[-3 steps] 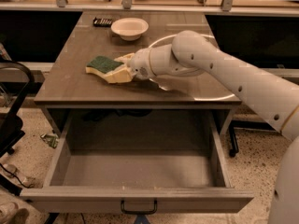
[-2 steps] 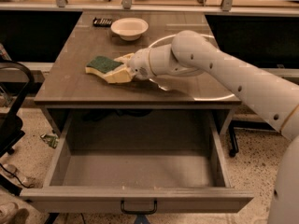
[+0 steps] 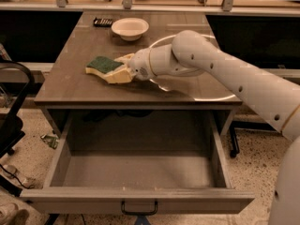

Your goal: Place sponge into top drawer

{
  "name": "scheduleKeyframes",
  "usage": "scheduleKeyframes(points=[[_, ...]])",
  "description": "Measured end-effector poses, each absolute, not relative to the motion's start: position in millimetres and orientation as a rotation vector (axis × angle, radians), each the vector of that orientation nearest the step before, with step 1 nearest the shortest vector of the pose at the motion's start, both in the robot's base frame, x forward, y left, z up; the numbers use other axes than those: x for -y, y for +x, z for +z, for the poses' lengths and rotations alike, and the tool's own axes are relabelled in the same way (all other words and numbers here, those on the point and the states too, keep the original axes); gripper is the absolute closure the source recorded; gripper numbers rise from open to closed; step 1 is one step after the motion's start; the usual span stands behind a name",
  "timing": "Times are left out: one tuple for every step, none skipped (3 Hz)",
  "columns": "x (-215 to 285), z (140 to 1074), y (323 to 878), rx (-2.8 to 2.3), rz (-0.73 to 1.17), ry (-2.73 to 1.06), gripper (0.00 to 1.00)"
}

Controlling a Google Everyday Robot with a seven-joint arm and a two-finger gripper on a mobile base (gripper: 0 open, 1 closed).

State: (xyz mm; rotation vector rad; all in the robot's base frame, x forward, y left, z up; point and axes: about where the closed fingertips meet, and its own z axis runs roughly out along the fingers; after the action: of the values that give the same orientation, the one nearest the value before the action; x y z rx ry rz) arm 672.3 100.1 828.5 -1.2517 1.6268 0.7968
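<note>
The jaws of the white arm's gripper are clenched on the right end of the wavy-sided kitchen sponge, pale yellow foam under a dark green scouring top. One jaw is at the sponge's far edge and the other at its near edge. The sponge sits at the tabletop, at about 9 o'clock from the wrist; whether it is lifted clear I cannot tell.

Over the last second almost nothing has changed: gripper and sponge stay in the same spot. I judge the grasp is being settled and the carry is not yet begun.

The wide, shallow grey wood-look top drawer stands pulled out at 6 o'clock from the sponge, its dark metal handle centred on the front panel.

At 1 o'clock from the sponge rests a round white bowl, with a small dark flat object at the bowl's 9 o'clock.

Counted: one gripper, one sponge, one open drawer, one handle, one bowl, one dark object.
</note>
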Motion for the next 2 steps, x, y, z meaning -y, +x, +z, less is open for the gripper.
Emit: scheduleKeyframes(points=[[-79.9,850.4,658.3,-1.634,0.746,-1.256,1.0],[-22.9,905.2,608.9,-1.624,0.64,-1.24,1.0]])
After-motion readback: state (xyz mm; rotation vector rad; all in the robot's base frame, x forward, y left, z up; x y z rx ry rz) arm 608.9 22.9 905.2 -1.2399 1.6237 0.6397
